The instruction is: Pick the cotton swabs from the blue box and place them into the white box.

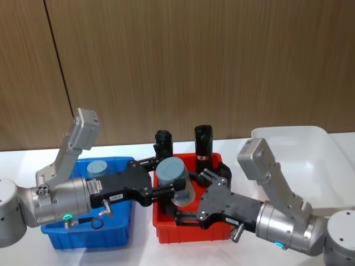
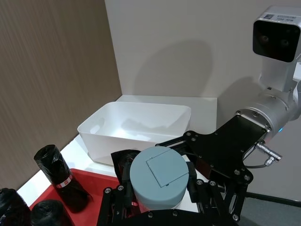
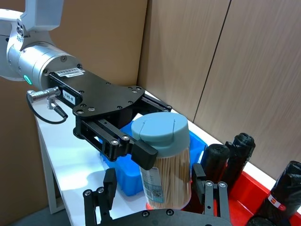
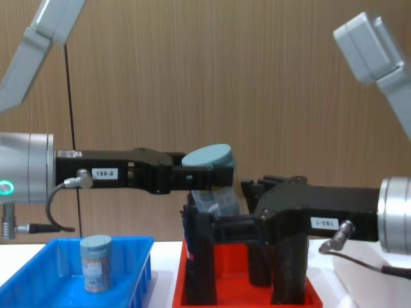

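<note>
Left gripper (image 1: 169, 182) is clamped on a cotton swab jar (image 3: 167, 174) just under its lid, above the red tray (image 1: 183, 233). Right gripper (image 3: 159, 197) straddles the jar's body, fingers spread. It should close low before the left lets go. At 9 o'clock, the blue box (image 1: 119, 235) holds a second jar (image 1: 97, 168). The tray holds black rolls (image 1: 203, 141). The white box (image 1: 310, 160), at 3 o'clock, looks empty.

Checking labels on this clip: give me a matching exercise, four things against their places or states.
1 held cotton swabs jar
2 other cotton swabs jar
3 black rolls
4 right gripper

A in the blue box
B open, close by the held jar
C standing in the red tray
D gripped by the left gripper

Pairs: 1-D, 2-A, 3-C, 4-B
</note>
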`<action>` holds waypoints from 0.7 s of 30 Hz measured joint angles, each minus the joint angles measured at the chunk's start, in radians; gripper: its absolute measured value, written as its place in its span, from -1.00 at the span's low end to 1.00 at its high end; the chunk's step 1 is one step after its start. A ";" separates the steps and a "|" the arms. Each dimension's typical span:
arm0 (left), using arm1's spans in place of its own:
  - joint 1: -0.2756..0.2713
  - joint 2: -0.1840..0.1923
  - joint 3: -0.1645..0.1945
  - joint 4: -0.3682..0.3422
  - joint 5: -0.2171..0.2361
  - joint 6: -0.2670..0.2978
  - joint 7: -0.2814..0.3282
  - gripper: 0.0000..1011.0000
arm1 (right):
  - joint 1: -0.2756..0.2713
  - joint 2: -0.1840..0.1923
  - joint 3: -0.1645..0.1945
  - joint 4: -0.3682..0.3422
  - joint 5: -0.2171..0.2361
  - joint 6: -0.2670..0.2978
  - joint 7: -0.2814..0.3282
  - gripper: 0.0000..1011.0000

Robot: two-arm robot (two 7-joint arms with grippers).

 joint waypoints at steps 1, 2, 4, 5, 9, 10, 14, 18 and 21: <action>0.000 0.000 0.000 0.000 0.000 0.000 0.000 0.31 | 0.001 -0.001 -0.001 0.001 -0.002 -0.003 0.000 0.98; 0.000 0.000 0.000 0.000 0.000 0.000 0.000 0.30 | 0.003 -0.003 -0.002 0.004 -0.005 -0.006 -0.001 0.98; 0.000 0.000 0.000 0.000 0.000 0.000 0.000 0.31 | 0.006 -0.007 -0.007 0.011 -0.010 -0.013 -0.002 0.98; 0.000 0.000 0.000 0.000 0.000 0.000 0.000 0.31 | 0.007 -0.008 -0.008 0.012 -0.012 -0.017 -0.003 0.98; 0.000 0.000 0.000 0.000 0.000 0.000 0.000 0.31 | 0.013 -0.013 -0.013 0.021 -0.021 -0.027 -0.005 0.98; 0.000 0.000 0.000 0.000 0.000 0.000 0.000 0.30 | 0.014 -0.015 -0.015 0.024 -0.024 -0.029 -0.006 0.98; 0.000 0.000 0.000 0.000 0.000 0.000 0.000 0.30 | 0.020 -0.020 -0.022 0.033 -0.044 -0.036 -0.013 0.98; 0.000 0.000 0.000 0.000 0.000 0.000 0.000 0.30 | 0.025 -0.025 -0.028 0.041 -0.064 -0.039 -0.022 0.98; 0.000 0.000 0.000 0.000 0.000 0.000 0.000 0.31 | 0.029 -0.029 -0.032 0.050 -0.078 -0.041 -0.030 0.98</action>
